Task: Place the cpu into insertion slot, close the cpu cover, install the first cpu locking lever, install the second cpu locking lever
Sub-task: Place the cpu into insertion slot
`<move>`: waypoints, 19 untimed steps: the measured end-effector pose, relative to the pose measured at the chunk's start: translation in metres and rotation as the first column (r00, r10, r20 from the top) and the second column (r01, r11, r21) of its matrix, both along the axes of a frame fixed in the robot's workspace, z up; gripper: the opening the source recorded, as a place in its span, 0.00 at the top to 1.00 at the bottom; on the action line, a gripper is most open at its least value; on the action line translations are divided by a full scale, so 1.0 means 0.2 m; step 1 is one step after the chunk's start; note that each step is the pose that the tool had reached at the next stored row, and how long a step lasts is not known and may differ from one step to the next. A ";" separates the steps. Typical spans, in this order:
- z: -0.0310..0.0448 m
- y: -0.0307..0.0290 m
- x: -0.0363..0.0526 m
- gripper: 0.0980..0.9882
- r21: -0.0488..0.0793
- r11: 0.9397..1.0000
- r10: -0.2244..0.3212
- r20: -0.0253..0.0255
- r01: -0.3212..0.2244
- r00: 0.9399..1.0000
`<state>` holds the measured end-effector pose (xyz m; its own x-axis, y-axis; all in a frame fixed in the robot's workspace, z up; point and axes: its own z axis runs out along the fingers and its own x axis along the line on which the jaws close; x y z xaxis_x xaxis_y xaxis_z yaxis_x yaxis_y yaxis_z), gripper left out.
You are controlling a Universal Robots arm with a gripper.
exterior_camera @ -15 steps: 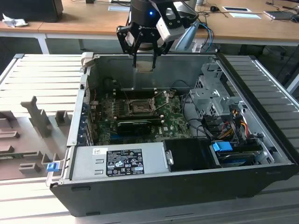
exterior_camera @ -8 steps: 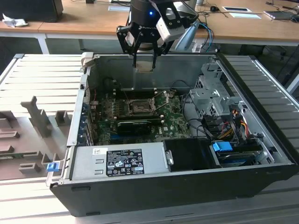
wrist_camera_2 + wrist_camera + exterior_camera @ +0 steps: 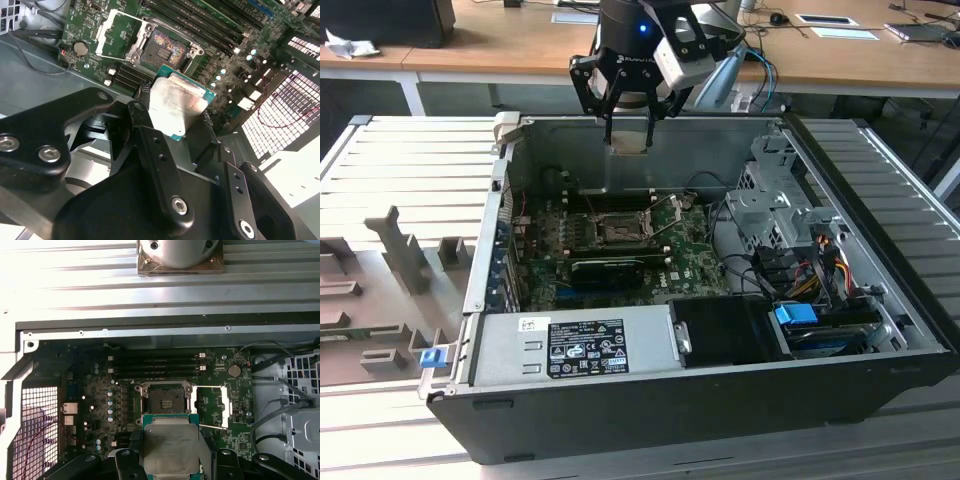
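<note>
My gripper [image 3: 628, 138] hangs above the open computer case, near its back wall, shut on the cpu [image 3: 628, 142]. In both wrist views the pale silver chip [image 3: 177, 102] [image 3: 170, 445] with its green edge sits flat between the black fingers [image 3: 142, 120] [image 3: 131, 456]. The insertion slot [image 3: 618, 232] [image 3: 165, 47] [image 3: 166, 401] lies bare on the green board below, a clear gap under the chip. The cpu cover [image 3: 102, 29] [image 3: 226, 407] is swung open beside the socket, its square hole showing board behind. Thin metal levers [image 3: 665, 212] stand raised by the socket.
Long black memory slots [image 3: 155, 365] run beside the socket. The case holds a power supply [image 3: 580, 345] at the front, a metal drive cage [image 3: 775, 200] and bundled cables [image 3: 810, 265] on the exterior view's right. A grey fixture tray [image 3: 390, 260] lies outside on the exterior view's left.
</note>
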<state>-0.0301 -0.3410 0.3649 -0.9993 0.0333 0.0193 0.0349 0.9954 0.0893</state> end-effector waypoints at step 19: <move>0.000 0.000 0.000 0.51 0.000 1.000 -0.026 0.000 0.026 1.000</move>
<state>-0.0301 -0.3410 0.3648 -0.9980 0.0595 0.0193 0.0610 0.9941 0.0893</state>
